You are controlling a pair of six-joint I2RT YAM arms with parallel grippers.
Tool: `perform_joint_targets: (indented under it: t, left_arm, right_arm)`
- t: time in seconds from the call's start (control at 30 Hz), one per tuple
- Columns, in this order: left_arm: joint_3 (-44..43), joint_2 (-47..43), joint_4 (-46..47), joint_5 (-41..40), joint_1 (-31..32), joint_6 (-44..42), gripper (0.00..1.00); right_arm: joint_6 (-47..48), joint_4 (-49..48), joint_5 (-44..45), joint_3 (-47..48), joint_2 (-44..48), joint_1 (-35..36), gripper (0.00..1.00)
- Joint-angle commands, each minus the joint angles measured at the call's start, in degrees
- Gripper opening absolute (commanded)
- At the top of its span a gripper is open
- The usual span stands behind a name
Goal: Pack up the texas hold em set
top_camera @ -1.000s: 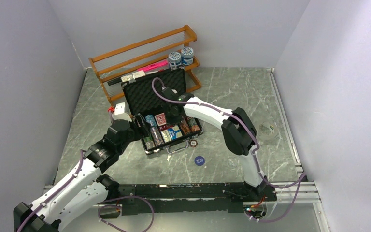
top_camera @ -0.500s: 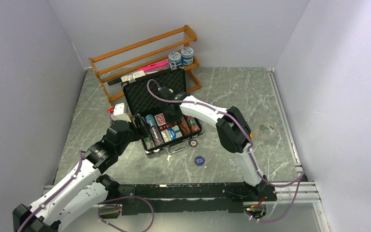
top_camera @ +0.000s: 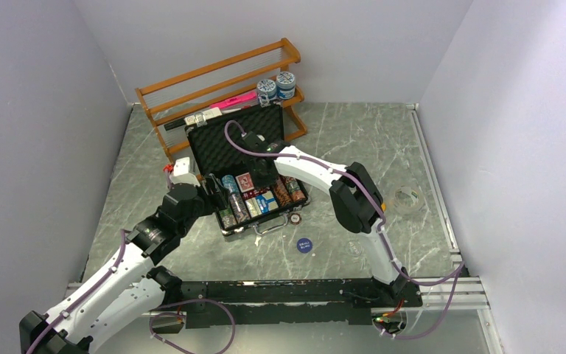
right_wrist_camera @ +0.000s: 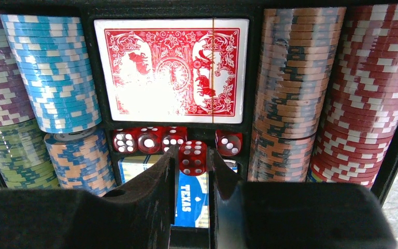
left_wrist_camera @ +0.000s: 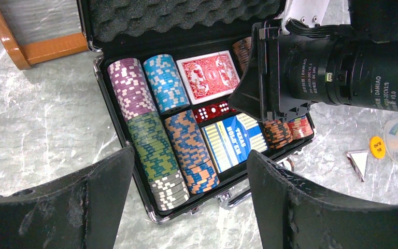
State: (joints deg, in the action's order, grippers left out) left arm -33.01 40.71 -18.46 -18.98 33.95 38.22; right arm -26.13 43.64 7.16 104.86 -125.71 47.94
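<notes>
The black briefcase (top_camera: 230,141) stands open, foam lid up against the rack. Its tray holds chip stacks (left_wrist_camera: 155,150), a red card deck (right_wrist_camera: 171,70), a blue card deck (left_wrist_camera: 236,140) and a row of red dice (right_wrist_camera: 137,140). My right gripper (right_wrist_camera: 192,155) hovers over the dice slot, shut on one red die (right_wrist_camera: 192,158); it also shows in the top view (top_camera: 264,177). My left gripper (left_wrist_camera: 190,155) is open and empty above the case's front left corner. A blue round button disc (top_camera: 304,245) lies on the table in front of the case.
The orange wooden rack (top_camera: 214,80) with two blue-and-white jars (top_camera: 276,87) stands behind the case. A clear round container (top_camera: 408,199) lies right. A yellow disc (left_wrist_camera: 377,147) and a triangular piece (left_wrist_camera: 359,160) lie by the case.
My right arm's elbow has shifted slightly left and its gripper edged further over the tray, then stopped. My left arm has barely moved.
</notes>
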Motion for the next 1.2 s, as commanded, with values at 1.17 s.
perform_joint_targets:
  t: [1.17]
  left_arm:
    - [-0.91, 0.50, 1.06, -0.47, 0.15, 0.02, 0.85]
  right_arm:
    - [1.86, -1.62, -1.13, 1.14, 2.06, -0.31, 0.47]
